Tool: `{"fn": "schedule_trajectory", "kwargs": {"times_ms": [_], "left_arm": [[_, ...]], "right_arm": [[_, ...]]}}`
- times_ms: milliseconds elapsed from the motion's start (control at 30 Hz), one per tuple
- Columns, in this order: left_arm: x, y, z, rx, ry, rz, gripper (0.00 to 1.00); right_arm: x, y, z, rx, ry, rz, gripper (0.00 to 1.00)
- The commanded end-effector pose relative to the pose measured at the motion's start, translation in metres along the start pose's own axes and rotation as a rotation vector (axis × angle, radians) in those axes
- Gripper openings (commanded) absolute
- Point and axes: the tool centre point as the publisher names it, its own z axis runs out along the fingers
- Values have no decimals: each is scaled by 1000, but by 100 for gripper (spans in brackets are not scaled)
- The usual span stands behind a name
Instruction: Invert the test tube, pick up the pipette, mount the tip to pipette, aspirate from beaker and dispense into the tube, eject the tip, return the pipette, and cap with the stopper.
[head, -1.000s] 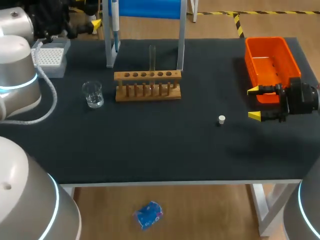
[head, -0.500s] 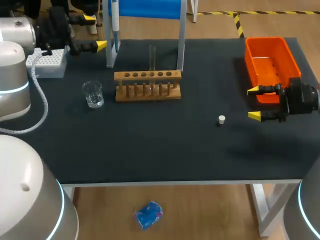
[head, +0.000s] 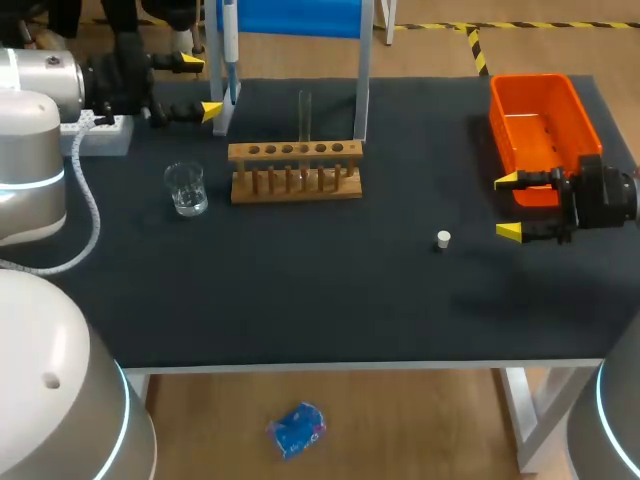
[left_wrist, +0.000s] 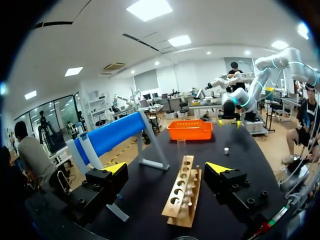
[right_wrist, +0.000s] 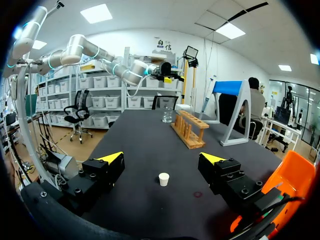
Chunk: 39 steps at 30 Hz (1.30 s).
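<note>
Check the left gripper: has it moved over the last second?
Yes. The left gripper has shifted rightward, away from the tip box, closing on the pipette stand.

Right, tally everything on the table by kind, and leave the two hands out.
wooden rack: 1
test tube: 1
beaker: 1
stopper: 1
orange bin: 1
tip box: 1
pipette: 1
blue stand: 1
Total: 8

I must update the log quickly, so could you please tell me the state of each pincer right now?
Left pincer: open, holding nothing.
Right pincer: open, holding nothing.
</note>
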Motion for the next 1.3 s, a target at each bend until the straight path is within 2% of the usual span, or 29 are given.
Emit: {"fn": "schedule_trajectory", "kwargs": {"times_ms": [33,1133,1300], "left_arm": [[-2,-1,0,-4,15,6,100],[-1,-2,0,-16,30,5,100],[-1,-2,0,-16,30,5,100]], "right_arm": [[1,1,0,3,-1,-1,100],[1,1,0,3,-1,-1,100],[3,0,12,64,-21,3,100]]}}
